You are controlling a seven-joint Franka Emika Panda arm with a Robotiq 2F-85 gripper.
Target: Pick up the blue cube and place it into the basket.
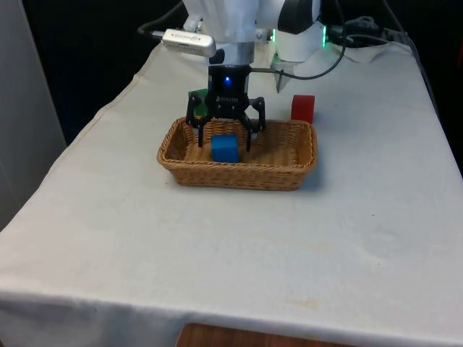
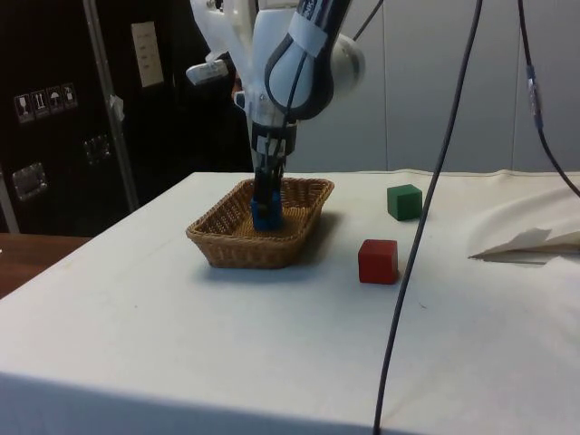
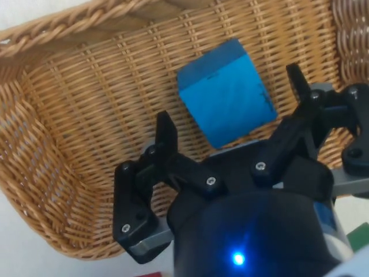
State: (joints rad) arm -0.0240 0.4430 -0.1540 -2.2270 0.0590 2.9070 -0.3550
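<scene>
The blue cube (image 1: 224, 149) (image 2: 265, 216) (image 3: 226, 100) lies on the floor of the woven wicker basket (image 1: 293, 176) (image 2: 222, 246) (image 3: 75, 109), in the half toward the front view's left. My gripper (image 1: 225, 142) (image 2: 265, 195) (image 3: 232, 103) hangs slightly tilted inside the basket, open, one finger on each side of the cube. In the wrist view there is a gap between each fingertip and the cube's faces, so the cube rests free on the weave.
A red cube (image 1: 303, 108) (image 2: 378, 261) stands on the white cloth just behind the basket at the front view's right. A green cube (image 1: 197, 97) (image 2: 404, 201) sits behind the basket, partly hidden by the gripper. Cables (image 2: 426, 199) hang across the side view.
</scene>
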